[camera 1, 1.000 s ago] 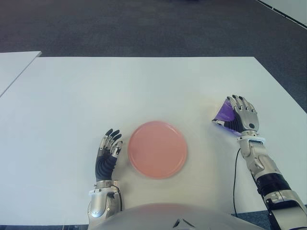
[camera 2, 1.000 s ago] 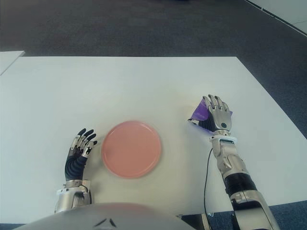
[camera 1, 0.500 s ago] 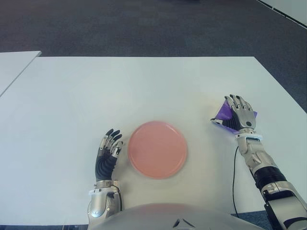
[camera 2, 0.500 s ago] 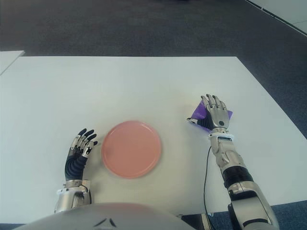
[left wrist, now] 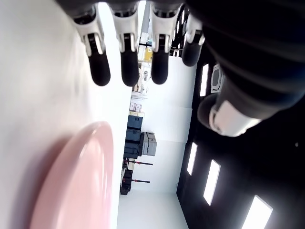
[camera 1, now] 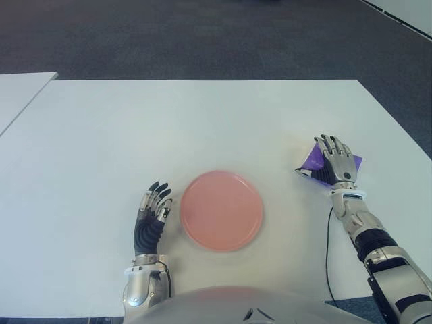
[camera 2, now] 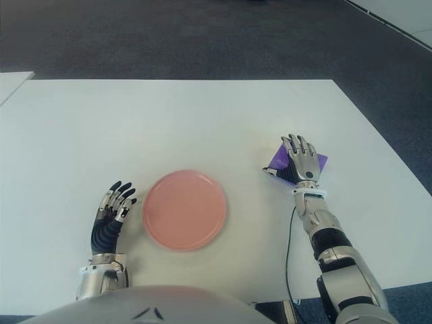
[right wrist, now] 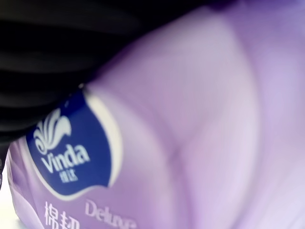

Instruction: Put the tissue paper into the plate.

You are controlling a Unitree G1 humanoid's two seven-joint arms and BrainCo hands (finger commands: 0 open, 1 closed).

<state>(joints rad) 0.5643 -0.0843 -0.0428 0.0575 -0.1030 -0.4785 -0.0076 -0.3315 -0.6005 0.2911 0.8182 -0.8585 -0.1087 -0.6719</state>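
Your right robot hand point(camera 1: 336, 159): fingers spread flat over purple tissue pack point(camera 1: 312, 160) on white bench point(camera 1: 202, 128), right of pink plate point(camera 1: 221, 210); left robot hand point(camera 1: 152, 209): relaxed, empty, beside plate's left

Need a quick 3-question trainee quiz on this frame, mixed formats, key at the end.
1. True or false: the tissue pack already lies in the pink plate.
2. Which hand is over the tissue pack? A) left hand B) right hand
3. Fill in: the left hand shows just to the plate's ____ side, fingers relaxed.

Key: 1 false, the pack is on the white table, to the right of the plate. 2 B. 3 left.
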